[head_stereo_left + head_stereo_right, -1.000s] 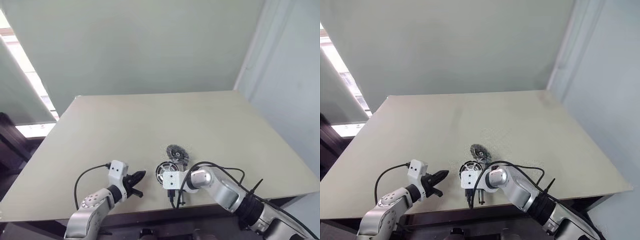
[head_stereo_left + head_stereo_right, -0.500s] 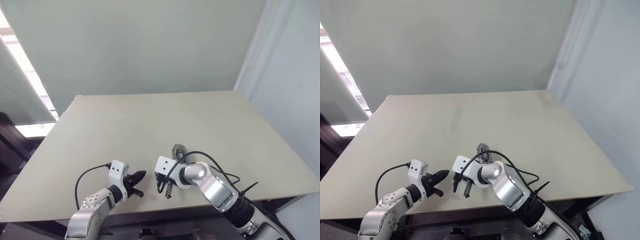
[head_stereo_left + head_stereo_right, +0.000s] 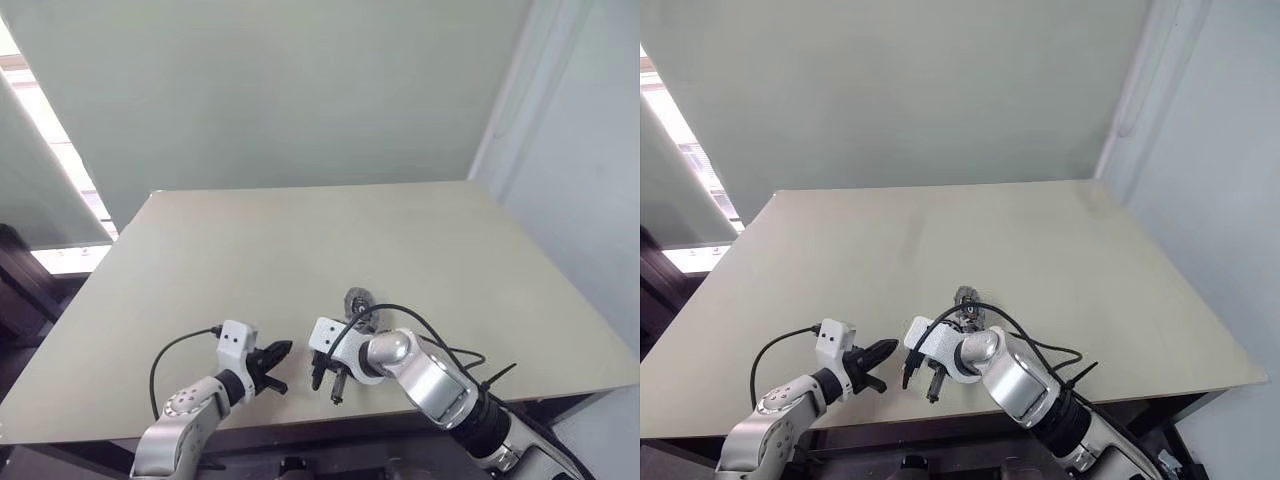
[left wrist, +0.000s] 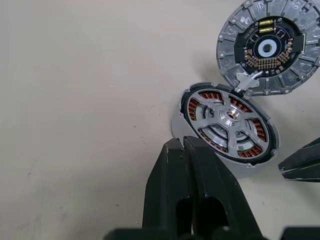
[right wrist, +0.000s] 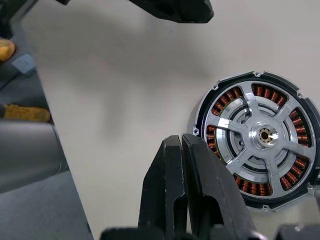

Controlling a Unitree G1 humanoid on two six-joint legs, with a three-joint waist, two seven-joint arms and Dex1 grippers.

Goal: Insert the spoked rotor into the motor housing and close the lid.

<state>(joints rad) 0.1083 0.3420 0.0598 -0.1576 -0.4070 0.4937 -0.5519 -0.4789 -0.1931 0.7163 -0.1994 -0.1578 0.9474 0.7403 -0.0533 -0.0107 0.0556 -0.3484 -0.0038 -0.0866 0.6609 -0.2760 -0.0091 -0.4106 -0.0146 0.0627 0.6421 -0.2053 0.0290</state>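
Right gripper (image 5: 182,150): fingers pressed together, nothing between them. It hovers just beside the motor housing (image 5: 260,137), over the table (image 5: 125,90); from the wrist view the fingertips overlap the housing's rim, can't tell if they touch it. In the head view the right gripper (image 3: 325,385) points down and toward the robot's left, near the front edge of the table.

Left gripper (image 4: 186,150): also fully closed, empty. Fingertips aimed at the housing (image 4: 227,122), just short of its rim, not touching. In the head view the left gripper (image 3: 275,358) sits low over the table, well to the left of the right one.

Spoked rotor (image 4: 231,120): seated inside the housing, silver spokes and hub lying over the ring of copper windings, flat on the table.

Lid (image 4: 270,47): lying flat with its inner side up, circuit board and dark centre showing, ribbed grey rim. It touches or slightly overlaps the far edge of the housing. Not on the housing yet. In the head view the lid (image 3: 358,301) peeks out behind the right arm's cable.
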